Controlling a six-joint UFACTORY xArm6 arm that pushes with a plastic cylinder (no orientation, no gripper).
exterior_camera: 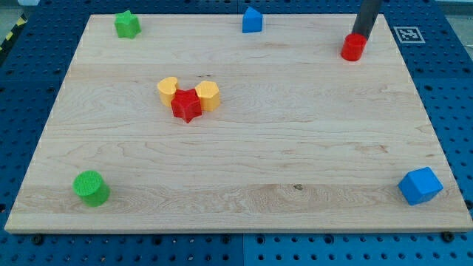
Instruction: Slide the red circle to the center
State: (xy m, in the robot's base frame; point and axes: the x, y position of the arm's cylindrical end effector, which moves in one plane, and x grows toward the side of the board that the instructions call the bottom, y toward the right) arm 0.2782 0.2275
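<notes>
The red circle block [353, 48] sits near the view's top right of the wooden board [295, 148]. My tip [359, 35] stands at the circle's upper edge, touching or nearly touching it from the view's top. A red star block [186, 105] lies left of the board's middle, with a yellow heart block [168, 89] at its upper left and a yellow hexagon block [208, 95] at its upper right, all pressed together.
A green star block [127, 24] is at the top left, a blue house-shaped block [252, 20] at the top middle, a green circle block [91, 188] at the bottom left and a blue cube [420, 185] at the bottom right.
</notes>
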